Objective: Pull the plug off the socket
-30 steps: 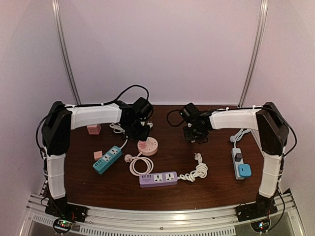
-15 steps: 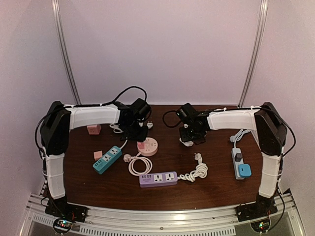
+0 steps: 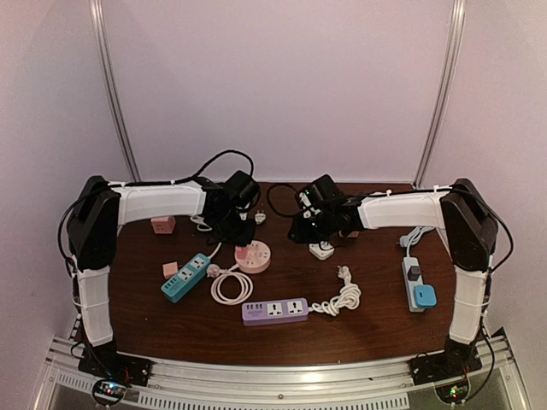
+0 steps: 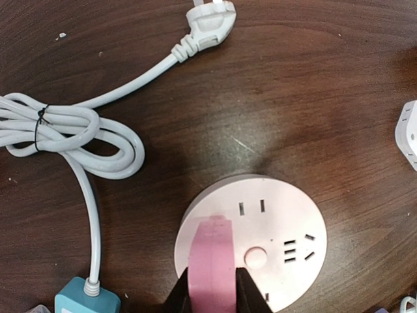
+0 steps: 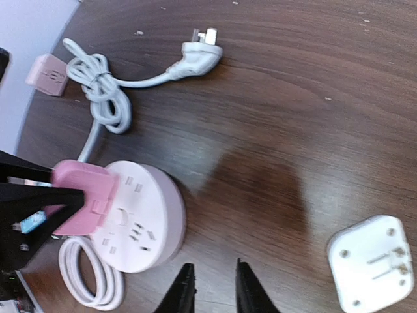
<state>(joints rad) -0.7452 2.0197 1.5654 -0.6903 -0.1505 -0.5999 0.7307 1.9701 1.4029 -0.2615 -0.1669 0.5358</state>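
Plug [image 4: 210,254] on socket [image 4: 287,207]; adapter [image 3: 321,250] right of socket.

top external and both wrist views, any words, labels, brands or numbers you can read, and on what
No text can be read in any view.
purple power strip: pale patch at its left end, too small to tell if it is print.
pink round socket, pink plug, white adapter: no print visible.

A pink plug [image 5: 81,195] stands on the round pink socket [image 5: 140,222], white adapter [image 5: 373,262] lying apart.
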